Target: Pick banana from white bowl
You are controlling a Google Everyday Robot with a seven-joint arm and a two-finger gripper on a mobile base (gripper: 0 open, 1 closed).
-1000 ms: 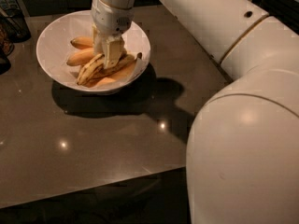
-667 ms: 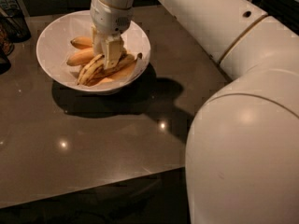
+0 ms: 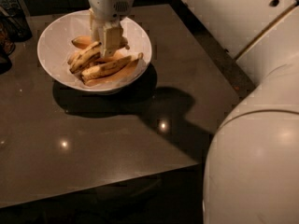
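The white bowl [image 3: 55,41] stands at the back left of the dark table. It holds several bananas. The banana [image 3: 105,68], long, dull yellow with dark specks, lies across the bowl's front half. A second streaked one [image 3: 84,58] lies just behind it, and a smooth orange-yellow one [image 3: 122,75] lies along the front rim. My gripper [image 3: 104,48] hangs straight down into the bowl from the top of the camera view. Its tips are at the upper end of the bananas, right behind the banana. Another banana [image 3: 80,41] shows left of the gripper.
The dark brown table [image 3: 117,139] has its front edge low in the view and its right edge near my arm. Dark objects [image 3: 5,36] stand at the far left edge. My white arm and body [image 3: 252,148] fill the right side.
The arm still slants in from the upper right. The gripper sits a little higher in the bowl, and more of the bananas shows.
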